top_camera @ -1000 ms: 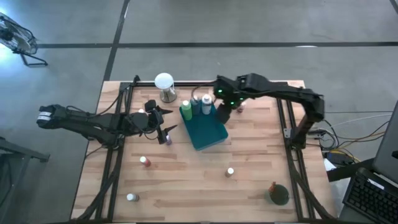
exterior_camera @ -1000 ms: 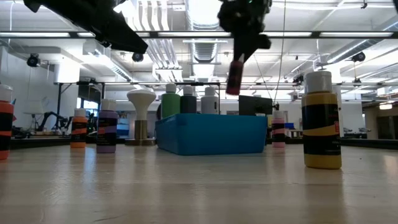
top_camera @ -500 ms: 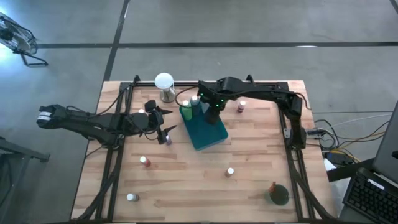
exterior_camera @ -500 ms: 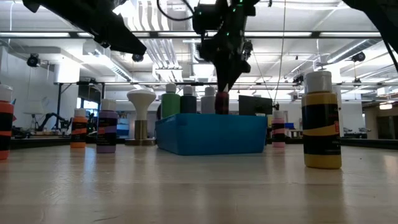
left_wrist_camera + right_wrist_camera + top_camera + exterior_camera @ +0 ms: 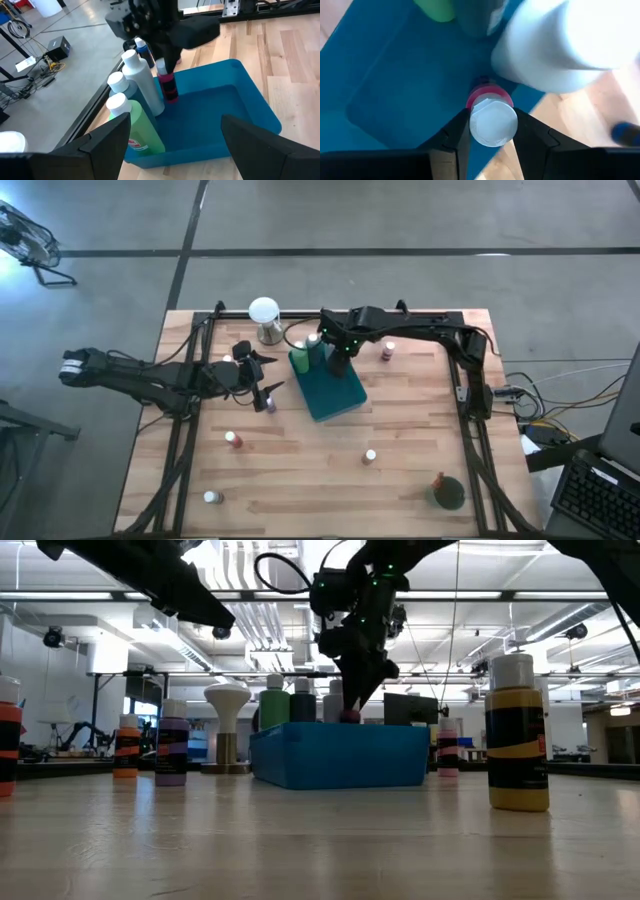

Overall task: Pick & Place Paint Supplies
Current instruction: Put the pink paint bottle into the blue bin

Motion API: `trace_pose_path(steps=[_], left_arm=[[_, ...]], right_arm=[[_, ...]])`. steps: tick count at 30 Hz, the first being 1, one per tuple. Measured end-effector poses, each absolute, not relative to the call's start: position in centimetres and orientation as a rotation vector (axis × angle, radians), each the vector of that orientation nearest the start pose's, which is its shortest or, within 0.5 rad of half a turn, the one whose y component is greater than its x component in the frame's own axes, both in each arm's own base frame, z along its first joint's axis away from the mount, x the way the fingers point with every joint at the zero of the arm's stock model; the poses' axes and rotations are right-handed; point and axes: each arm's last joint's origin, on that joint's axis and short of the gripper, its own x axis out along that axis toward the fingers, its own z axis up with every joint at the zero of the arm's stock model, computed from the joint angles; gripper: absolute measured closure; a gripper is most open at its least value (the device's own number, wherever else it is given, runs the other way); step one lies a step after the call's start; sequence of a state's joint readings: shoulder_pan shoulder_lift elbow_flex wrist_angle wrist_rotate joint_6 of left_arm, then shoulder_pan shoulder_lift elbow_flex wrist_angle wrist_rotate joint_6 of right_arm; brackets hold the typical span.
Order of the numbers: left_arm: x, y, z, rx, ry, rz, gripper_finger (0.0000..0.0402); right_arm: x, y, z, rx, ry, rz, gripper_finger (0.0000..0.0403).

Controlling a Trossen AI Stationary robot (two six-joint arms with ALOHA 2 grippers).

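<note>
My right gripper point(image 5: 338, 360) reaches down into the teal tray point(image 5: 340, 402) and is shut on a small red bottle with a white cap point(image 5: 168, 86). The bottle stands beside a tall white bottle point(image 5: 143, 82) and a green one point(image 5: 139, 131) along the tray's far-left wall. In the low view only the top of the bottle's red part point(image 5: 350, 716) shows above the tray's wall point(image 5: 340, 755). My left gripper point(image 5: 262, 382) hangs open over the table left of the tray, near a purple bottle point(image 5: 270, 403), holding nothing. My right gripper pinches the red bottle's white cap point(image 5: 493, 123) between its two fingers point(image 5: 457, 136), one on each side. The fingers come steeply from above, pointing down. The bottle hangs about upright below them, its base point(image 5: 171, 98) low inside the tray; whether it rests on the floor I cannot tell.
A white globe on a metal base point(image 5: 264, 318) stands behind the tray. Loose bottles stand on the table: a red one point(image 5: 387, 351) at the far right, others point(image 5: 232, 439) point(image 5: 370, 456) point(image 5: 210, 497) nearer, and a dark green thing point(image 5: 447, 492) at the near right.
My right gripper has moved toward the table's left and down, carrying the red bottle from above the tray's right side into the tray beside the standing bottles. The bottle has sunk behind the tray's wall, staying about upright.
</note>
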State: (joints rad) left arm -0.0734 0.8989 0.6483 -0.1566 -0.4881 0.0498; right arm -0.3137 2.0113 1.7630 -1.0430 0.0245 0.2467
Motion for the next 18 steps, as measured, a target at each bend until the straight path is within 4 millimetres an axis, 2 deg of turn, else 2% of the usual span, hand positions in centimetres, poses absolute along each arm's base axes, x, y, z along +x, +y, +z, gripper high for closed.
trace_pose_path(steps=[18], left_arm=[[19.4, -0.1, 27.1, 0.160, 0.398, 0.399, 0.0087]], right_arm=[[38.7, -13.0, 23.6, 0.408, 1.282, -0.454, 0.0289]])
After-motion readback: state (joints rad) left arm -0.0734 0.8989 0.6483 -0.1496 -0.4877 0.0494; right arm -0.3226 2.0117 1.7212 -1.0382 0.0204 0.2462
